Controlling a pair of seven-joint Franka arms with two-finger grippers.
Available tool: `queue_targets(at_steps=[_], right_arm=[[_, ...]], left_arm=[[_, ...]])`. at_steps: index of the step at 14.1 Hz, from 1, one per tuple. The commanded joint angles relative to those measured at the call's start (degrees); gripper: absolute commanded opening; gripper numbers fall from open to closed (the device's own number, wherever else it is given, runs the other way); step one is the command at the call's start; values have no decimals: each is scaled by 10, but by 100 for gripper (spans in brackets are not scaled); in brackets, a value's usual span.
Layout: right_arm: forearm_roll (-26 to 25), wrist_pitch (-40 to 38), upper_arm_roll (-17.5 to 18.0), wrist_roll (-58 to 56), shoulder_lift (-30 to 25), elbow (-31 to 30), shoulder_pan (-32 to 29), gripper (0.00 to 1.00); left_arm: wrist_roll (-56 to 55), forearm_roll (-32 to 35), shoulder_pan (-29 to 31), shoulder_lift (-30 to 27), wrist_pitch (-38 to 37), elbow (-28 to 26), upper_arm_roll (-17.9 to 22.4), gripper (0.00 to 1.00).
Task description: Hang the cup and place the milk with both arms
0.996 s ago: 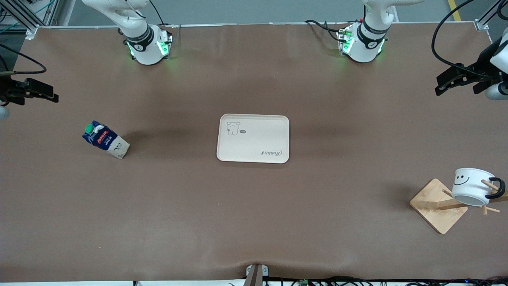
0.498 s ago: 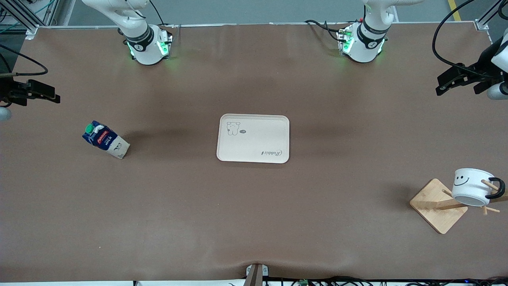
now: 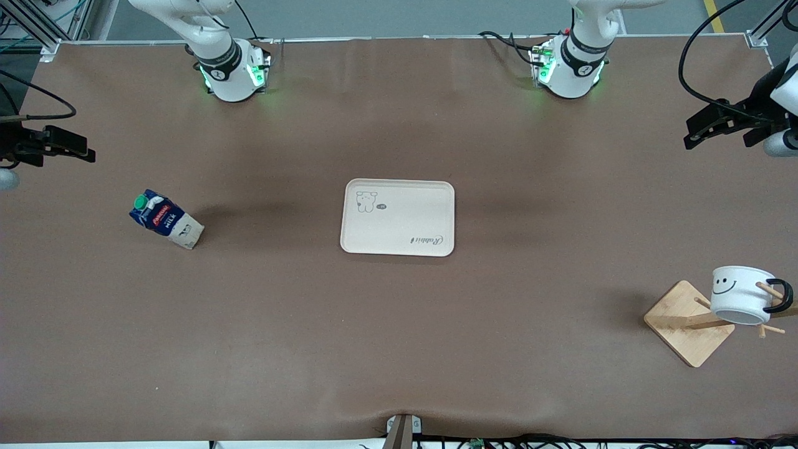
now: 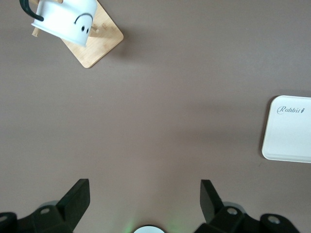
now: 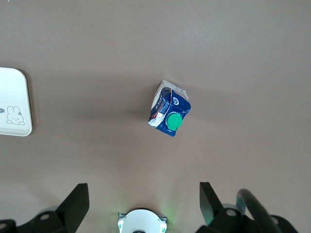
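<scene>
The cup already hangs by its handle on the wooden rack at the left arm's end of the surface, so the hanging step looks done. The milk stands untouched on the bare surface, well apart from the tray (presumably its destination). The left hand and right hand hover released and empty over the surface's ends; next the right hand would need to descend onto the carton.

Table: bare brown surface between three obstacles, well apart. Tray: flat, at centre. Milk: standing toward the right arm's end, open room all round. Rack with hung cup: toward the left arm's end.
</scene>
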Motion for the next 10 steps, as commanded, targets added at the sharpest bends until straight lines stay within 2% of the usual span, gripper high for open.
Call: queue_targets(at_steps=[1, 10], right_arm=[[9, 5, 5, -7, -3, -4, -10, 100], [9, 5, 5, -7, -2, -5, -12, 100]], left_arm=[[3, 0, 1, 3, -15, 11, 3, 100], [3, 0, 1, 3, -17, 17, 4, 100]])
